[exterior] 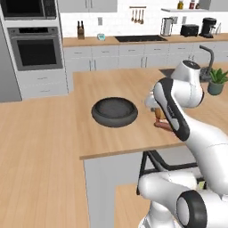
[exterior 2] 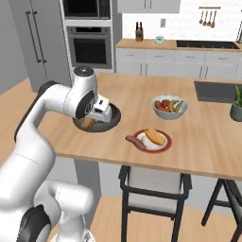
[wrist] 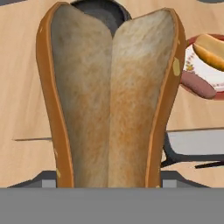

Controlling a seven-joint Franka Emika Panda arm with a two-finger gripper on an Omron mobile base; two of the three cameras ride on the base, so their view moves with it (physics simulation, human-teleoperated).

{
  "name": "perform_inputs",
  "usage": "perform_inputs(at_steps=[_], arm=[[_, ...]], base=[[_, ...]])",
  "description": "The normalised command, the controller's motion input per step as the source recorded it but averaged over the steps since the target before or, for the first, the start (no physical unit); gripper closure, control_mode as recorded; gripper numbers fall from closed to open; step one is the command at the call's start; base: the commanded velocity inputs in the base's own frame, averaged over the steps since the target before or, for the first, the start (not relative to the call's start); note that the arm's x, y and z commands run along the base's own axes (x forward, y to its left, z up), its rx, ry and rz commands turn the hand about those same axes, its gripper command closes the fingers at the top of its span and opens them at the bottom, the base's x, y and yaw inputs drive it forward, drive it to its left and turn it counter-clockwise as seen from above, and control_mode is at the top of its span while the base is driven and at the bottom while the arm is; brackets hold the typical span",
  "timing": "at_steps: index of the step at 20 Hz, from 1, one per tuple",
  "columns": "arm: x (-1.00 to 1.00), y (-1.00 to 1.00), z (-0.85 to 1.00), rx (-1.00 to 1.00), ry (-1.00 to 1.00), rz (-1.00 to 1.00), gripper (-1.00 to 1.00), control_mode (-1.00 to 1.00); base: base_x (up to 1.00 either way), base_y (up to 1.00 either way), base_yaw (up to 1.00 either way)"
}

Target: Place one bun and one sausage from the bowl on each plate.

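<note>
**pan_fryer:** Hand view has the bun (wrist: 111, 100) right up against the camera, pale split face toward it, brown crust down both edges. The fingers look pressed against its two long sides, though the tips themselves are hidden behind it. So it's pinched across the width, partway spread because of the bread between them.

**griddle_gus:** Yep, and from the right base view the gripper (exterior 2: 89, 122) hangs in front of the bowl (exterior 2: 114, 115) with a bit of tan bun poking out underneath. The red-rimmed plate (exterior 2: 166, 145) sits to the right of the bowl and already has a bun and a sausage (exterior 2: 135, 141), the sausage lying half over its near rim.

**pan_fryer:** How do you reckon it handles? My guess is light, soft, squashy. Squeeze hard and it dents, or the split folds shut.

**griddle_gus:** Agreed, not slippery at least, crust should give decent friction. Mid-length across the sides seems the right hold, so it doesn't tip. Can't spot the wooden plate from these angles, mind.
</note>
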Motion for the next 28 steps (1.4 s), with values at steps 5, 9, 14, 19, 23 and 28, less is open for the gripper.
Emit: perform_inputs(at_steps=[5, 9, 14, 19, 23, 28], arm=[[0.00, 0.00, 0.00, 0.00, 0.00, 0.00, 1.00, 1.00], [0.00, 0.00, 0.00, 0.00, 0.00, 0.00, 1.00, 1.00], [0.00, 0.00, 0.00, 0.00, 0.00, 0.00, 1.00, 1.00], [0.00, 0.00, 0.00, 0.00, 0.00, 0.00, 1.00, 1.00], [0.00, 0.00, 0.00, 0.00, 0.00, 0.00, 1.00, 1.00], [0.00, 0.00, 0.00, 0.00, 0.00, 0.00, 1.00, 1.00]], base=[[-0.82, -0.99, -0.07], [0.03, -1.00, 0.06], [0.19, -1.00, 0.16], [0.25, -1.00, 0.13], [0.43, -1.00, 0.06], [0.69, -0.80, 0.00]])
